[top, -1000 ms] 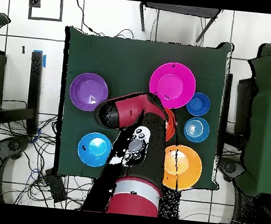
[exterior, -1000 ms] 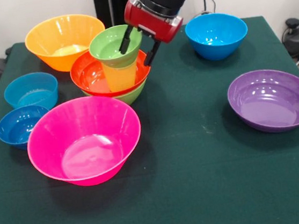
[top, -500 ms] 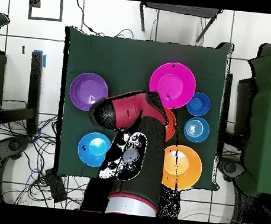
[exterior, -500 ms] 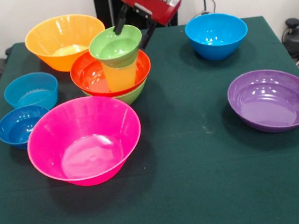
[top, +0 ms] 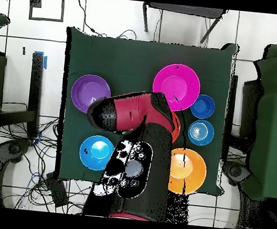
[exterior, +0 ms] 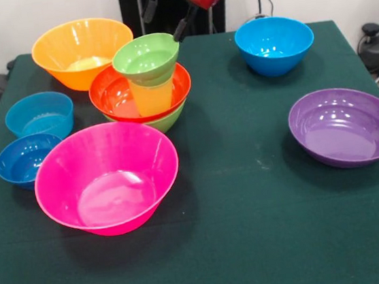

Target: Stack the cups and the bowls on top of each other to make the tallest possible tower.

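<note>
The tower stands at the table's back left in the front view. A medium green bowl (exterior: 167, 121) sits at the bottom with a red-orange bowl (exterior: 110, 96) nested in it. The yellow cup (exterior: 150, 97) stands upright in that bowl, and a small green bowl (exterior: 145, 56) rests on the cup's mouth. My gripper (exterior: 167, 14) hangs open just above and behind the small green bowl, holding nothing. In the overhead view my arm (top: 134, 116) hides most of the tower.
Loose bowls surround the tower: orange (exterior: 82, 50) behind, pink (exterior: 106, 176) in front, light blue (exterior: 38, 114) and dark blue (exterior: 24, 159) to the left. A blue bowl (exterior: 274, 43) and a purple bowl (exterior: 346, 125) sit on the right.
My gripper has lifted up and away from the small green bowl, which stays on the yellow cup. The tower has not shifted.
</note>
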Robot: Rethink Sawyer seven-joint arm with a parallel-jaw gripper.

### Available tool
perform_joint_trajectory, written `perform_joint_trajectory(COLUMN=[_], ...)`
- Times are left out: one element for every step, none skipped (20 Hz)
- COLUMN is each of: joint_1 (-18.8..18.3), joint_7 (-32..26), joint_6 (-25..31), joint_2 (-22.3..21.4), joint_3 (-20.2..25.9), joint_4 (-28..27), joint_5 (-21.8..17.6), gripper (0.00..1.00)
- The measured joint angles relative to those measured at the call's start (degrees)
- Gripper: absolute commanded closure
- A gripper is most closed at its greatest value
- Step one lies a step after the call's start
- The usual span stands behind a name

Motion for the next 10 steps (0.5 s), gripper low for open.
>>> perform_joint_trajectory(joint_1=[0.0, -0.1, -0.2, -0.2, -0.2, -0.2, -0.2, -0.2, -0.2, -0.2], joint_7=[0.0, 0.0, 0.0, 0.0, 0.0, 0.0, 0.0, 0.0, 0.0, 0.0], joint_6=[0.0, 0.0, 0.0, 0.0, 0.0, 0.0, 0.0, -0.2, -0.4, -0.6], joint_2=[-0.1, -0.1, -0.1, 0.0, 0.0, 0.1, 0.3, 0.5, 0.6, 0.7], joint_3=[0.0, 0.1, 0.3, 0.5, 0.5, 0.7, 0.9, 1.1, 1.2, 1.3], joint_4=[0.0, 0.0, 0.0, 0.0, 0.0, 0.0, 0.0, 0.0, 0.0, 0.0], joint_5=[0.4, 1.1, 2.0, 2.9, 3.4, 4.1, 4.8, 6.3, 6.7, 7.1], gripper=[0.0, 0.0, 0.0, 0.0, 0.0, 0.0, 0.0, 0.0, 0.0, 0.0])
